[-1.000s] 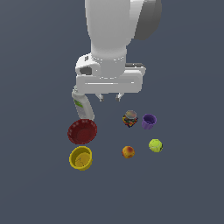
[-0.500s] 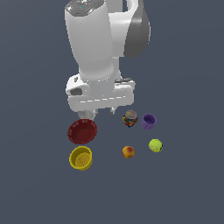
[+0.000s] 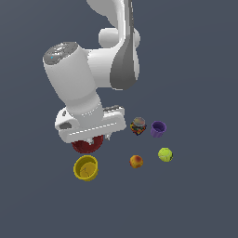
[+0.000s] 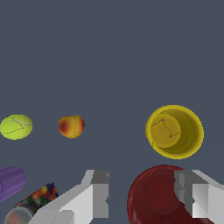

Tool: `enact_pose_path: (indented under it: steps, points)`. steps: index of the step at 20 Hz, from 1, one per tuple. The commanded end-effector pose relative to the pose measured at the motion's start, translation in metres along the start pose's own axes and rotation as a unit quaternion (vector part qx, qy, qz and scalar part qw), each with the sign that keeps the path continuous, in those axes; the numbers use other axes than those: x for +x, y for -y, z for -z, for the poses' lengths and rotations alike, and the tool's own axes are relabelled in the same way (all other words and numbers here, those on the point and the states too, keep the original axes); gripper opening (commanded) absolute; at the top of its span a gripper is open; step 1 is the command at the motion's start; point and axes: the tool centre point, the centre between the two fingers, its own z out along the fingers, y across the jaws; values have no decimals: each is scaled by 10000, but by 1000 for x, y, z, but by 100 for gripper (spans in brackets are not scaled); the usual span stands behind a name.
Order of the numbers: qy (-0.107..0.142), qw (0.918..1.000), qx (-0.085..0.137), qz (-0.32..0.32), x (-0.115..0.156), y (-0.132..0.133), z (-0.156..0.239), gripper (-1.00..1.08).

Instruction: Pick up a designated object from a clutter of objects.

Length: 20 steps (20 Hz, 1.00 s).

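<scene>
above the red bowl (image 3: 87, 146) hangs the hand (image 4: 142, 199), fingers spread apart and holding nothing. just near of that bowl, at the exterior view's left, the yellow cup (image 3: 86, 168) stands upright on the worktop (image 3: 195, 200), with the orange fruit (image 3: 136, 161) well to its right.

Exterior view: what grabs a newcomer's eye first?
The bulky white arm dominates, its gripper open above the dark red bowl. The bright yellow cup stands upright and untouched just in front of that bowl. Off to the exterior view's right lie the orange fruit and green ball.
</scene>
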Motion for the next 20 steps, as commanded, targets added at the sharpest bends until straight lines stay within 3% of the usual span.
enact_pose_path:
  steps: [1,13,20]
  points:
    - [-117,9999,53,108,5,-16,-15,28]
    - [-659,9965,127,501,13,-96,-84,28]
    - [-854,9944,80,612,8,-128,-112,28]
